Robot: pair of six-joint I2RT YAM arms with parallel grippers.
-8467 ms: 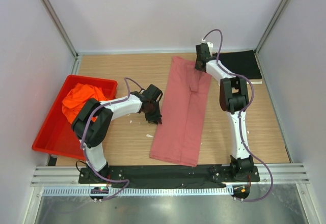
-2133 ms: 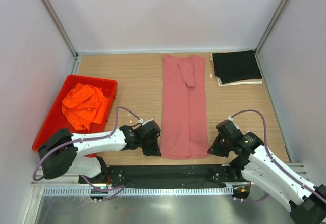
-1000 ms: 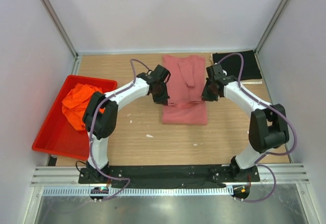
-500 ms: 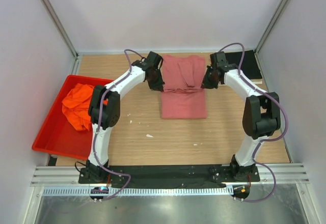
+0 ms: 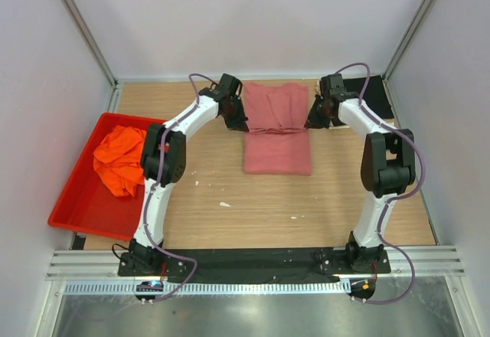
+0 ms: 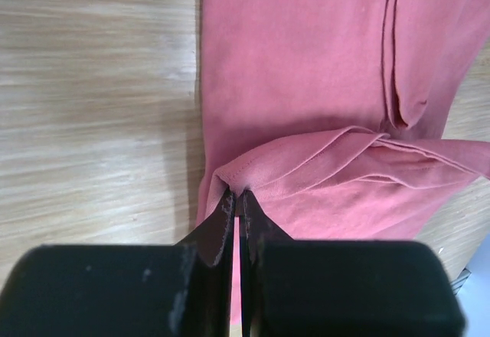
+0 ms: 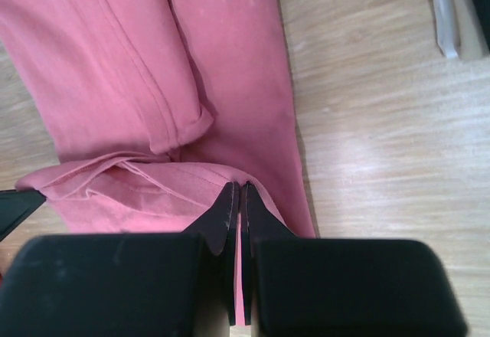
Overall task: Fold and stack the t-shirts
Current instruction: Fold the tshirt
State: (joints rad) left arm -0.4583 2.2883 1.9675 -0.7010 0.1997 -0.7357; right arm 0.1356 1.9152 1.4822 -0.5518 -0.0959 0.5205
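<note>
Both arms have carried the near hem of the rose shirt [image 5: 277, 149] farther toward the back of the table [image 5: 230, 199] than half a second ago. A couple of seconds back the shirt lay full length; now it is doubled over on itself.

- left fingers [image 6: 232, 207]: pressed together on the left corner of the lifted hem, cloth bunched at the tips.
- right fingers [image 7: 232, 199]: likewise clamped on the right corner of the same hem.
- Hem hangs between the two grips, sagging a little, over the upper half of the shirt. Not yet laid down.

Progress, as I judge it: roughly midway.
- black shirt [image 5: 375, 92]: folded flat, far right corner of the table. Looks finished.
- Rose shirt: sides already turned in, crosswise fold in hand; release and probably one more fold remain, then stacking.
- orange shirt [image 5: 119, 157]: untouched, crumpled.

Containers: one red tray [image 5: 76, 226] at the left side of the table, holding only the orange shirt in a heap.
</note>
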